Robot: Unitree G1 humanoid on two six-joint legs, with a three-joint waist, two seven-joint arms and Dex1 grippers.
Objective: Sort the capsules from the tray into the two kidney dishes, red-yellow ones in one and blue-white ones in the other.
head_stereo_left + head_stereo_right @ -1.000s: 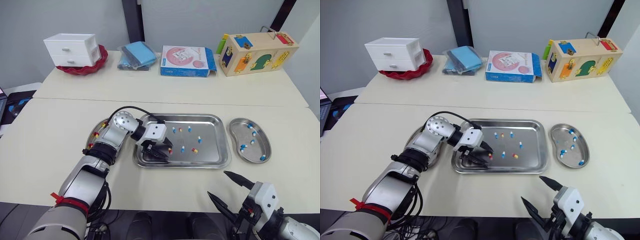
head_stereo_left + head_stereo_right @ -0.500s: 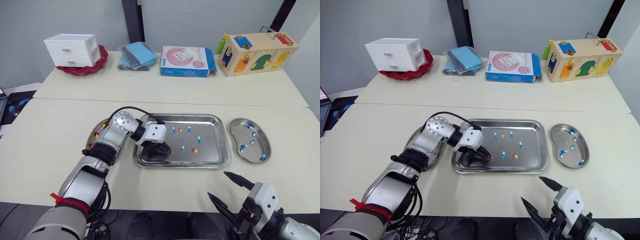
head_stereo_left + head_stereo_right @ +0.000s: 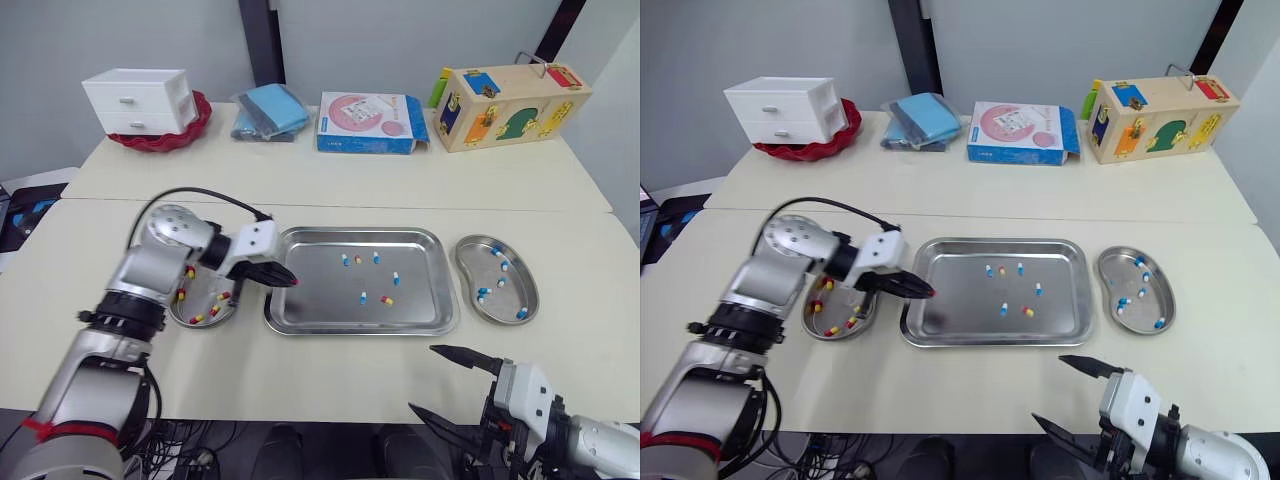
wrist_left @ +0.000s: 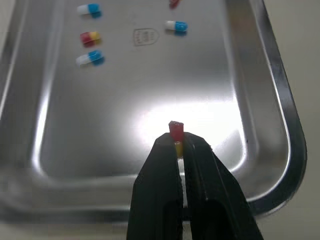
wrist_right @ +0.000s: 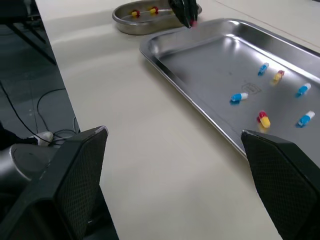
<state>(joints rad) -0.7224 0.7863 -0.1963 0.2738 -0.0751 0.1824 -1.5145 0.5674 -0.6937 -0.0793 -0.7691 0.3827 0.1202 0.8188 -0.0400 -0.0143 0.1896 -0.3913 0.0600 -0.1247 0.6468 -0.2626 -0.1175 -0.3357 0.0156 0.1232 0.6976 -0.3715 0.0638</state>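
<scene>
Capsule (image 4: 176,131), red-yellow, was pinched between the closed fingers of the left gripper (image 3: 288,283) over the tray's (image 3: 320,302) left edge, centre-left of frame. Step in hand: transfer. Next, it needed carrying left over the dish (image 3: 203,300) with red-yellow capsules, then release. Right gripper (image 3: 424,378) hung open, lower right.

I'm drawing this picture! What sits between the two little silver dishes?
The big tray with loose capsules, shown in the eye views. The left gripper, pinching a red-yellow capsule, hangs near its left edge.
</scene>
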